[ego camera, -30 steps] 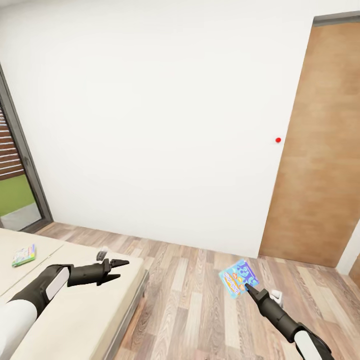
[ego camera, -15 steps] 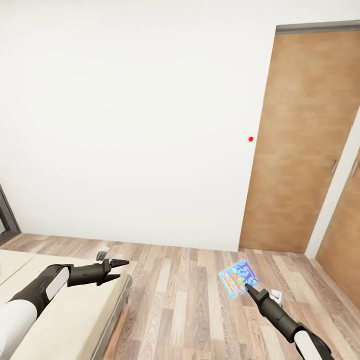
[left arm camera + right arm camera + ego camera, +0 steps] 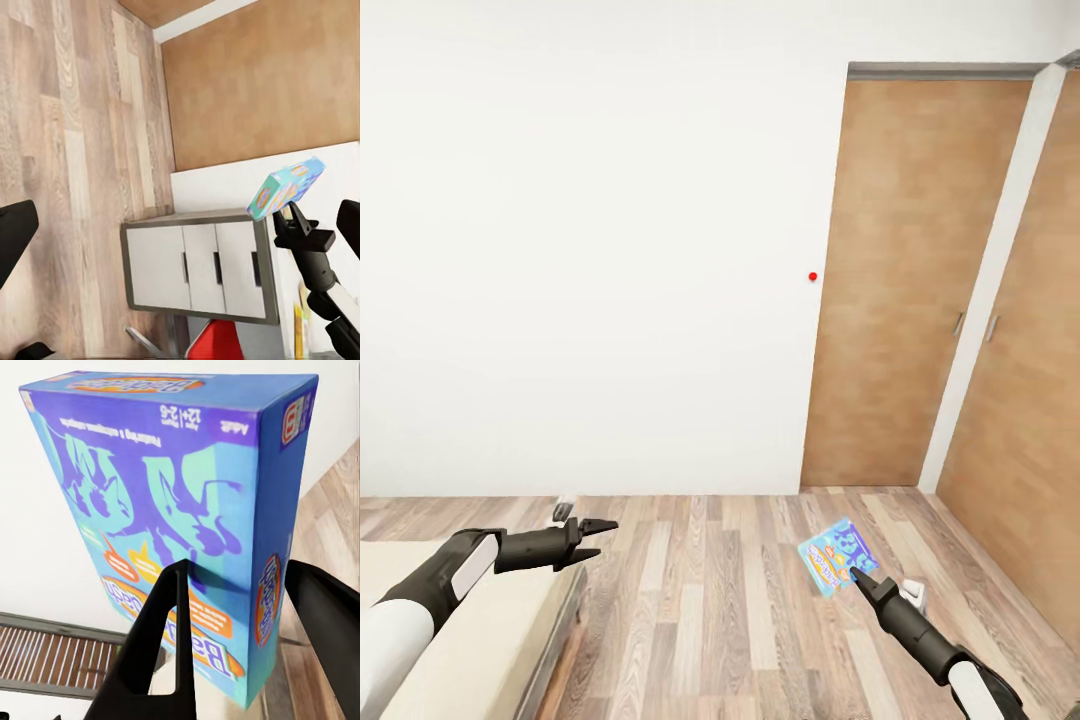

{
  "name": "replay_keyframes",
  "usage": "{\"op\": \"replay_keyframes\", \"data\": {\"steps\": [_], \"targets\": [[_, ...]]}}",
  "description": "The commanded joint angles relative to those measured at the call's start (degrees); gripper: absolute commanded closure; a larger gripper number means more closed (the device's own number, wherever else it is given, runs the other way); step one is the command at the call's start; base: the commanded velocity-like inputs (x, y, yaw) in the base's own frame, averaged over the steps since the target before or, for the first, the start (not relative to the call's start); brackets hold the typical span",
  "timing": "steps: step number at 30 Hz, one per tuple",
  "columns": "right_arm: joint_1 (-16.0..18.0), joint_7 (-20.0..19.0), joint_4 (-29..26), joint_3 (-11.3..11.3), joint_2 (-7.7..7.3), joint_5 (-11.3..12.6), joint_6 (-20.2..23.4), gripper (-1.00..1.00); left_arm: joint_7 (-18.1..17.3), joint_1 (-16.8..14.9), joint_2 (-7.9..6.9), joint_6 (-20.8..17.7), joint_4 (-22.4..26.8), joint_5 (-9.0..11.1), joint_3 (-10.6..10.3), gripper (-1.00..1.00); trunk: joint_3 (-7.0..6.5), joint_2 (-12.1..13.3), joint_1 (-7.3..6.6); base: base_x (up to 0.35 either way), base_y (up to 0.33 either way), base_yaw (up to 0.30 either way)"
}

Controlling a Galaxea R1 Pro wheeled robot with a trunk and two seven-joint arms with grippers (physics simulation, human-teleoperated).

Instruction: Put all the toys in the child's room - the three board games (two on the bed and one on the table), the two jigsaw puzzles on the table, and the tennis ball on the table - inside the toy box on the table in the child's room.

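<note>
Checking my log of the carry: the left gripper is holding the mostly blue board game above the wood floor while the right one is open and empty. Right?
No, the sides are swapped: the right gripper holds the blue board game, and the left gripper is open and empty, as the head view shows.

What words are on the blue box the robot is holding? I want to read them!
Blue board game, clamped in the right gripper:
Big orange-backed title, seen upside down: starts "Ba", the rest unclear.
Small print along the top edge: too blurred to read.
Red corner logo: unreadable.
</note>
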State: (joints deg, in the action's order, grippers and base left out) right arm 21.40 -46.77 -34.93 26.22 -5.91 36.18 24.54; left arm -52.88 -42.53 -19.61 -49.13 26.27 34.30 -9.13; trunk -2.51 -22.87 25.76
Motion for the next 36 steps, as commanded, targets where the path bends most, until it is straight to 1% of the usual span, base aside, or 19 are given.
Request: {"op": "replay_keyframes", "data": {"steps": [1,36], "targets": [[0.05,-0.08,0.04,0.14,0.02,0.46,0.51,1.00,-0.07,-0.01,-0.06,-0.27,0.01,0.33,-0.28,-1.00,0.02,-0.05,0.02,0.000,0.000,-0.277],[0.05,0.23,0.04,0.14,0.02,0.30,0.44,1.00,-0.14,-0.01,-0.14,-0.27,0.01,0.33,-0.30,-1.00,0.02,-0.05,0.02,0.000,0.000,-0.278]]}}
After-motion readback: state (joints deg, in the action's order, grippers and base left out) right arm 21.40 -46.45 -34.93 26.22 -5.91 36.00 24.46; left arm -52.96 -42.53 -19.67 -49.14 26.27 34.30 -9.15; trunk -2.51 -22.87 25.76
